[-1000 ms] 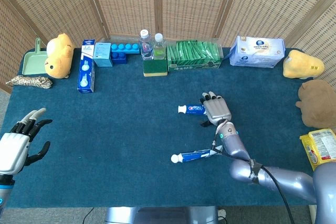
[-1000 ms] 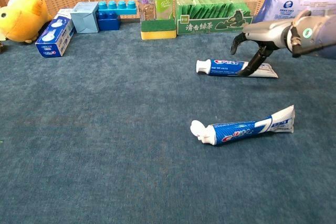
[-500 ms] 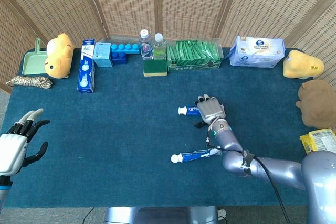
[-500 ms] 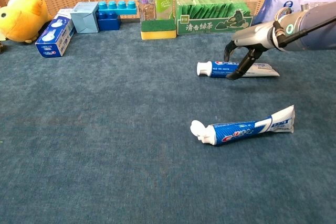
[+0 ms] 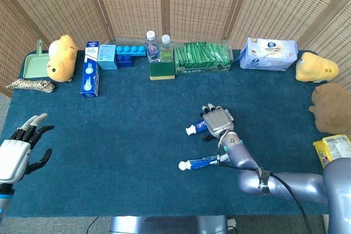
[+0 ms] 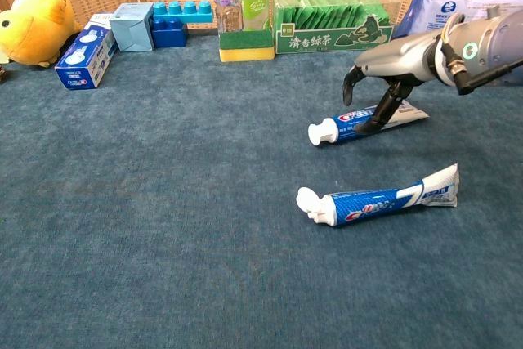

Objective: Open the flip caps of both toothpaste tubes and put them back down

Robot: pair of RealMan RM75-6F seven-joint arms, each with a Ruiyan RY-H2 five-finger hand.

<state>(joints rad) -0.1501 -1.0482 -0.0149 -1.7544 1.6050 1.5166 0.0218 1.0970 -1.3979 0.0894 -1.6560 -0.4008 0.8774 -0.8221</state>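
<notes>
Because both caps need flipping, the right hand (image 6: pixel 377 91) arches over the far toothpaste tube (image 6: pixel 359 118), fingers curled down onto its body; whether it truly grips or only presses, I cannot tell. Its white cap juts free at the hand's 8 o'clock. At 6 o'clock lies the near toothpaste tube (image 6: pixel 384 199), untouched on the bench (image 6: pixel 163 202). Off by the bench's 8 o'clock edge, the left hand (image 5: pixel 19 152) hangs released, fingers spread.

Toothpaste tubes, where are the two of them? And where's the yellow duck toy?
Far toothpaste tube (image 6: pixel 353 118), chest view: blue middle of the tube, beside the right hand's fingers.
Near toothpaste tube (image 6: pixel 372 203), chest view: blue printed middle.
Yellow duck toy (image 6: pixel 34 25), chest view: middle of its plush body.
</notes>
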